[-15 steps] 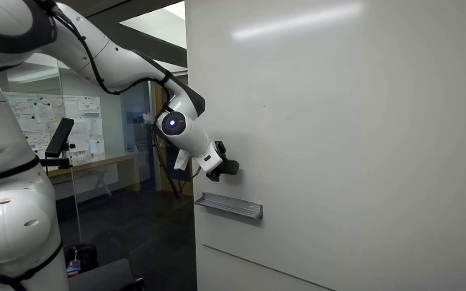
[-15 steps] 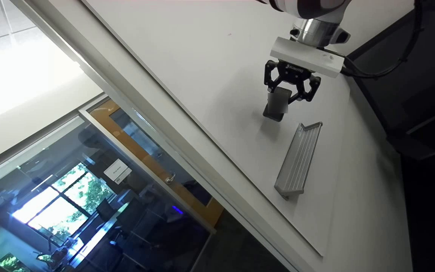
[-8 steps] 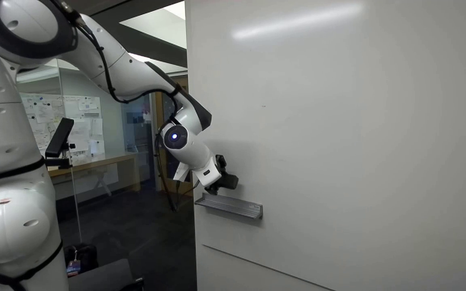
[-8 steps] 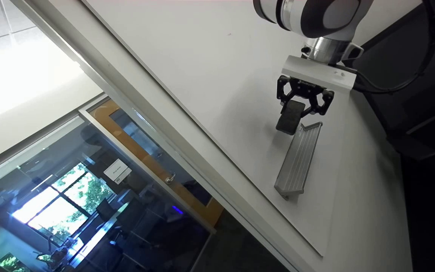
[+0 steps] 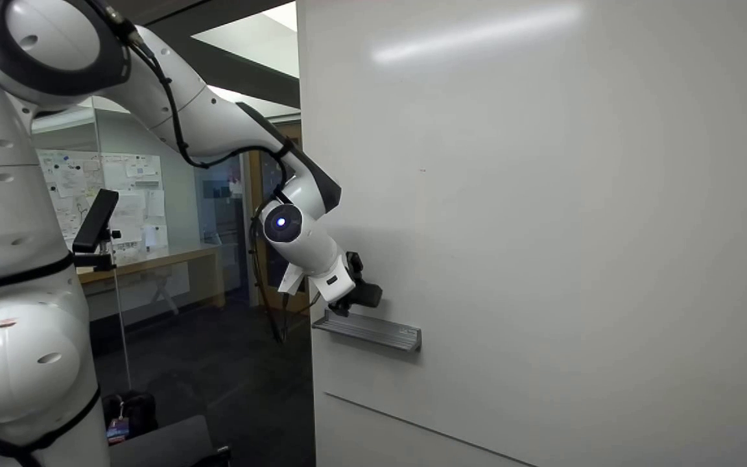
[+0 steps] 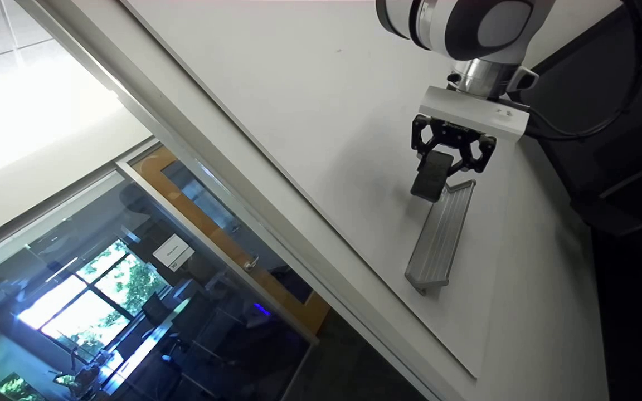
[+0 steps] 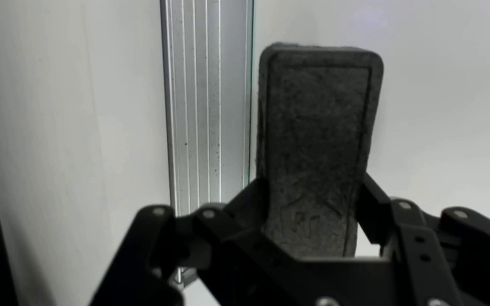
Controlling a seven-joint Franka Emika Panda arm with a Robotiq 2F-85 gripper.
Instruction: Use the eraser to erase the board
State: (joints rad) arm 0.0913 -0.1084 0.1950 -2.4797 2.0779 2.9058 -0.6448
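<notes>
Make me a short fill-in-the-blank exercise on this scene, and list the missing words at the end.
1. Of the eraser and the ledge, the gripper holds the ____.
2. In the wrist view, the ledge shows to the ____ of the eraser.
3. On the board, the long seam lies ____ than the ledge.
4. A tiny mark on the board sits ____ than the ledge.

Missing words: eraser; left; lower; higher.

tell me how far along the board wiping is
Done: the eraser is gripped in the claw. In hand: it is held above the ledge, near the board; contact is unclear. Left: a tiny mark shows on the board, so wiping probably isn't finished.
</notes>
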